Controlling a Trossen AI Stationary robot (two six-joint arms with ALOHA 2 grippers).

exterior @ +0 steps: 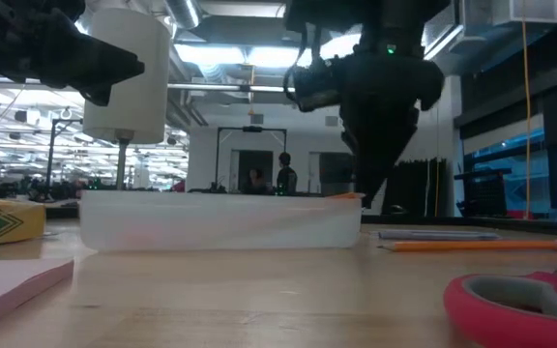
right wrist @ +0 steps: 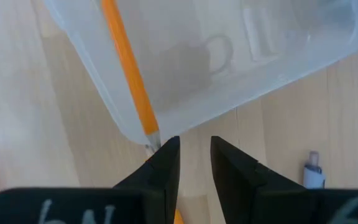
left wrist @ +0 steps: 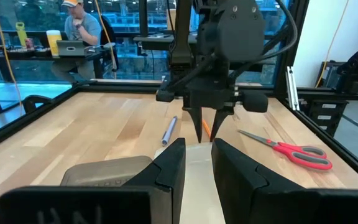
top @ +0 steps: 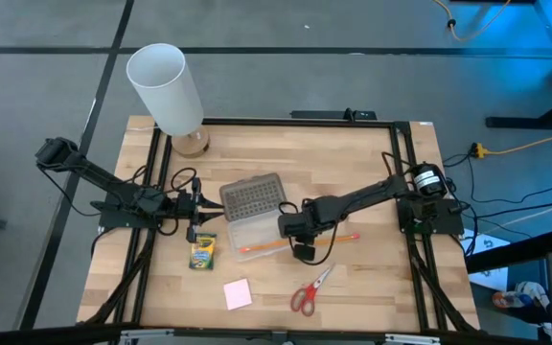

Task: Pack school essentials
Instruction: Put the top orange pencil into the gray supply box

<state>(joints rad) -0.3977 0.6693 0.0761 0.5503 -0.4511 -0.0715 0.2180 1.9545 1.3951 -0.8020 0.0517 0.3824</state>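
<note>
The right gripper (right wrist: pixel 194 152) hung over the case (top: pixel 257 230) corner, fingers a little apart, holding nothing. A pencil (right wrist: pixel 129 74) lay across the case rim, so packing seemed partway. Next it probably needed the pen (right wrist: pixel 312 171). The left gripper (left wrist: pixel 197 158) waited, slightly open.

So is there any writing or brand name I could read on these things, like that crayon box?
Nothing can be read for certain.
Crayon box: green and yellow print, too small to read.
Dotted case lid: only a pattern of dots, no words.
Right tool: pale marks on its body, cut off and blurred.
</note>
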